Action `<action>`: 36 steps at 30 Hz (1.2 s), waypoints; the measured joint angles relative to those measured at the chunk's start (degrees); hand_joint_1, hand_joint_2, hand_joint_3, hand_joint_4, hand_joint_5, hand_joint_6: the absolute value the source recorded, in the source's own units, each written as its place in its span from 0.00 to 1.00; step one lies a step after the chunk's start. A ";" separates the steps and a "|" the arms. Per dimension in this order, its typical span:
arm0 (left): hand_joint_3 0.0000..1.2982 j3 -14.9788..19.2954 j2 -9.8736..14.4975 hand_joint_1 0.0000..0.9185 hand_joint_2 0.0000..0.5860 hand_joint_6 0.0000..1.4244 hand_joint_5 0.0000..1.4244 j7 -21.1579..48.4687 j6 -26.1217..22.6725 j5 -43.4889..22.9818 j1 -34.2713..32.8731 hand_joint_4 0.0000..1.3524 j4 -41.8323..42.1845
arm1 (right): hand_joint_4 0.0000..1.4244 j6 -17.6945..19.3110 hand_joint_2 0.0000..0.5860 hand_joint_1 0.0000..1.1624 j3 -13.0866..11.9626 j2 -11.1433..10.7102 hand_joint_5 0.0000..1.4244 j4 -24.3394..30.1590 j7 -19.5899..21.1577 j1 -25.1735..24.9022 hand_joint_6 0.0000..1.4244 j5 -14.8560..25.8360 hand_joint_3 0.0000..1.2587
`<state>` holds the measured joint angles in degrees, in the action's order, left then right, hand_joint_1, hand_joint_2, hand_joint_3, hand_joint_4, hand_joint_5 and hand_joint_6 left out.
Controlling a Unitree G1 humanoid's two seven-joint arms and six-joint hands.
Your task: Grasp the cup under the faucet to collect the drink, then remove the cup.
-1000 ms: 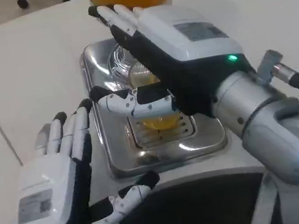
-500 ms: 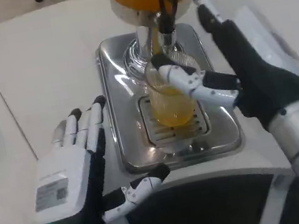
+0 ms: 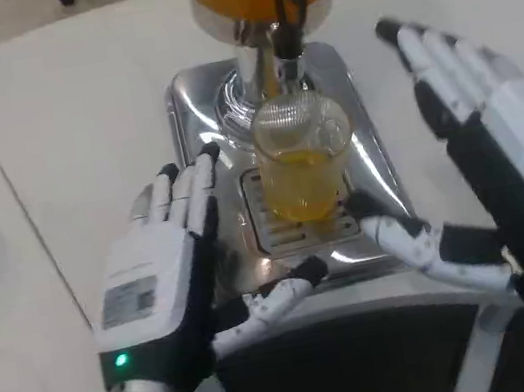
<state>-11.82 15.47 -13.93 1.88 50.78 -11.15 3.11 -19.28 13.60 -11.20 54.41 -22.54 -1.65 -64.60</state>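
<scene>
The cup (image 3: pixel 303 158), clear, slick-looking and about half full of orange drink, stands on the tray (image 3: pixel 375 161) under the faucet (image 3: pixel 285 14), free between the empty, spread-fingered left hand (image 3: pixel 169 273) and right hand (image 3: pixel 485 167), probably best gripped mid-wall and kept upright.

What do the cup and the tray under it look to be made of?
Cup: clear glass or plastic, since the orange drink shows through its wall. Tray: polished metal, probably stainless steel, given its mirror-like reflections and slotted grate.
</scene>
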 measured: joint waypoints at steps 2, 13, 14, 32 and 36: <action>0.00 -0.39 -0.36 0.11 0.12 0.03 0.00 -0.05 -0.03 -0.54 -0.78 0.00 -0.87 | 0.00 1.08 0.66 0.44 -0.50 -0.44 0.00 0.62 -1.47 0.80 0.01 -0.32 0.00; 0.00 -2.41 -4.29 0.19 0.10 0.05 0.02 -2.97 -2.27 -2.14 -10.01 0.00 -10.85 | 0.00 5.90 0.64 0.49 -7.23 -0.51 0.00 4.49 -7.77 8.71 0.02 1.40 0.00; 0.00 -2.39 -4.55 0.19 0.09 0.05 0.02 -3.07 -2.29 -3.05 -10.45 0.00 -11.49 | 0.00 6.30 0.64 0.50 -7.94 -0.67 0.00 4.49 -7.77 8.95 0.02 1.87 0.00; 0.00 -2.55 -8.62 0.26 0.08 0.09 0.07 -5.34 -1.84 -12.66 -18.85 0.00 -22.96 | 0.00 14.20 0.61 0.49 -18.41 2.16 0.00 4.64 -11.29 13.06 0.03 10.81 0.00; 0.00 -2.90 -9.51 0.28 0.08 0.10 0.07 -6.54 -0.80 -13.26 -18.99 0.00 -24.03 | 0.00 12.99 0.60 0.48 -18.32 2.74 0.00 4.64 -12.57 11.88 0.03 9.77 0.00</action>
<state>-14.73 5.96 -20.46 1.09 37.52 -30.14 -20.93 -6.30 -4.72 -8.46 59.05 -35.10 10.24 -54.84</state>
